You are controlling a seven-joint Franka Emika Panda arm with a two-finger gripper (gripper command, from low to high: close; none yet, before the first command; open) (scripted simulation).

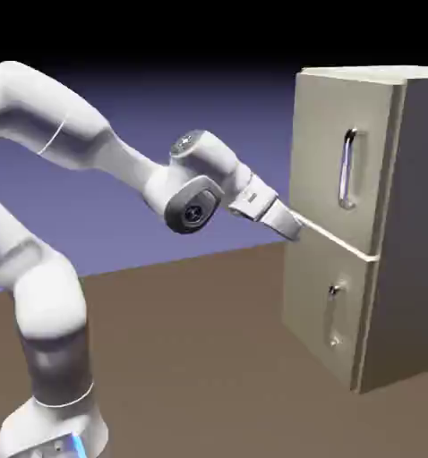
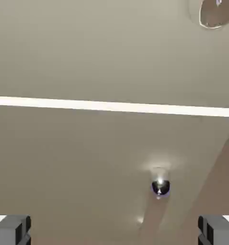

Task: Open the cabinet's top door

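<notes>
Still on the approach: my gripper (image 1: 294, 226) is spread wide and empty, nosing the cabinet (image 1: 415, 224) front near the seam. Next I'd lift toward the top door (image 1: 321, 152)'s bar handle (image 1: 347, 170).

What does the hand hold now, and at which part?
Nothing. The hand is open, near the cabinet front at the seam between its doors, away from the top door's handle.

In the exterior view the cabinet (image 1: 343, 224) ran off the frame at 3 o'clock. In the hand view the top door's handle (image 2: 216, 13) was cropped at 1 o'clock, and only the claw's (image 2: 114, 229) fingertips (image 2: 11, 229) showed.
</notes>
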